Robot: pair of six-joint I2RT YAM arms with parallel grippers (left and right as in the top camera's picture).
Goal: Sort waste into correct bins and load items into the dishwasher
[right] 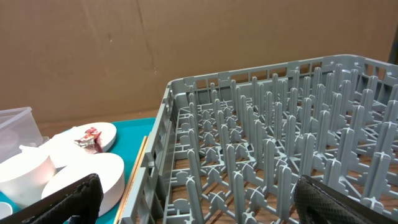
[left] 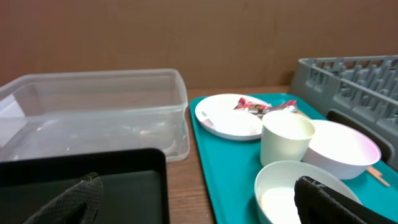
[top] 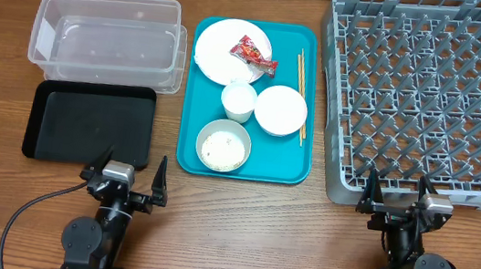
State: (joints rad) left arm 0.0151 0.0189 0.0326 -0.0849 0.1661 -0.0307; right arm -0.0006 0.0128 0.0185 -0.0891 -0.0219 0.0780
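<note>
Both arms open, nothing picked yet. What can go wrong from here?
1. The small red shiny wrapper lies flat on the round white plate; a pinch may slide it or drag the plate.
2. The white bowl holding loose rice-like grains sits near the teal plastic tray's front edge; tilting it early could scatter grains.
3. The thin wooden chopsticks lie flat between the second white bowl and the grey lattice dish rack; probably little finger room.

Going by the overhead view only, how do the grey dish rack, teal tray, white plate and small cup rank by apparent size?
1. Largest by a clear margin: grey dish rack
2. Next: teal tray
3. Then: white plate
4. Smallest: small cup
All sit on the same table, so nearness to the camera hardly affects the order.
</note>
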